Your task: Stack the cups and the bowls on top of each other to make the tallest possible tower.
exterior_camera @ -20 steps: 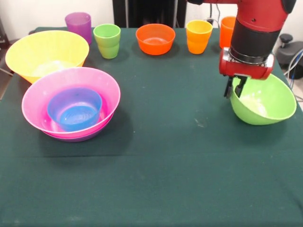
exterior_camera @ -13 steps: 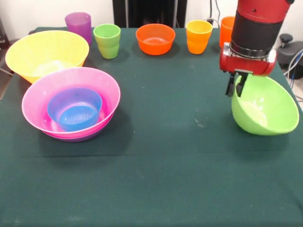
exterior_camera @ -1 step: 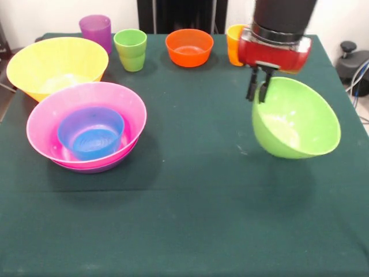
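My gripper point(exterior_camera @ -1 step: 258, 92) is shut on the rim of the light green bowl point(exterior_camera @ -1 step: 297, 121), which hangs tilted above the table at the right. At the left stands the tower point(exterior_camera @ -1 step: 86, 128): a pink bowl point(exterior_camera @ -1 step: 130, 109) sits in a purple bowl point(exterior_camera @ -1 step: 86, 168) whose rim just shows below, and a blue bowl point(exterior_camera @ -1 step: 91, 134) rests inside the pink one. A yellow bowl point(exterior_camera @ -1 step: 55, 64) stands behind the tower. Along the far edge are a purple cup point(exterior_camera @ -1 step: 95, 30), a light green cup point(exterior_camera @ -1 step: 130, 49), an orange bowl point(exterior_camera @ -1 step: 189, 47) and a yellow-orange cup point(exterior_camera @ -1 step: 233, 45) partly hidden by the arm.
The table is covered by a dark green cloth point(exterior_camera @ -1 step: 184, 219). A dark object point(exterior_camera @ -1 step: 351, 60) stands off the table at the right edge.
The gripper has lifted the light green bowl off the table and carried it left toward the middle. The bowl now tilts more. The orange cup at the far right is now hidden.
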### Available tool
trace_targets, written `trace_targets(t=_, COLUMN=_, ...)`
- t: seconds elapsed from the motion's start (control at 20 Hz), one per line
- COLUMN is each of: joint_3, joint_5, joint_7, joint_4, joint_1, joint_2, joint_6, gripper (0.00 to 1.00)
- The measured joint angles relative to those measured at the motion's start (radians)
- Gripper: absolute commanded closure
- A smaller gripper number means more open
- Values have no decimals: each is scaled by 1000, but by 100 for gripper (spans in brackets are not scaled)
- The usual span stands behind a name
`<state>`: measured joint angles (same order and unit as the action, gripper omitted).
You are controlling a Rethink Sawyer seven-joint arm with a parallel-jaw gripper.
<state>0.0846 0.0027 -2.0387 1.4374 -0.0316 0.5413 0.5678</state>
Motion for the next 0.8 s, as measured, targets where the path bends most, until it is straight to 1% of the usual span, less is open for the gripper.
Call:
trace_targets(t=0.1, joint_3=3, joint_5=1, joint_7=0, joint_4=0, joint_1=-21, joint_2=10, joint_6=0, gripper=100)
trace_targets(t=0.5, joint_3=27, joint_5=2, joint_7=0, joint_4=0, joint_1=-140, joint_2=46, joint_6=5, gripper=100)
trace_targets(t=0.8, joint_3=42, joint_5=2, joint_7=0, joint_4=1, joint_1=-196, joint_2=55, joint_6=29, gripper=100)
